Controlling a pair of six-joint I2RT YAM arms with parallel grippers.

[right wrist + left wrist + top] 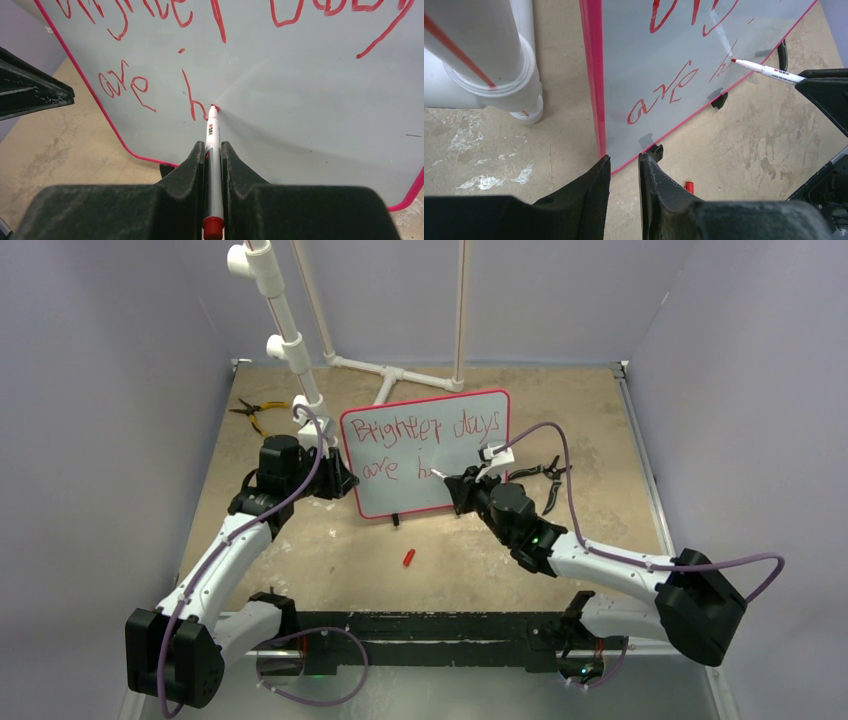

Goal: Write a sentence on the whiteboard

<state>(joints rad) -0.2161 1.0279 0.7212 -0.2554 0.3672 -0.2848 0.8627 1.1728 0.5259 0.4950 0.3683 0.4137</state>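
Note:
The whiteboard [395,498] stands upright mid-table on small black feet [719,100], red frame around it. The sentence [430,430] reads "Brighter days" on the top row and "are h" [150,90] below. My right gripper [213,145] is shut on a white marker [212,132] with a red end. The marker's red tip touches the board at the foot of the "h". My left gripper [624,157] is at the board's lower left corner [606,167], its fingertips slightly apart and empty in front of the red frame.
A red marker cap [408,558] lies on the table in front of the board. White PVC pipes [285,330] rise just left of the board, close to my left gripper. Yellow-handled pliers [258,410] lie at the back left, black pliers [545,478] right of the board.

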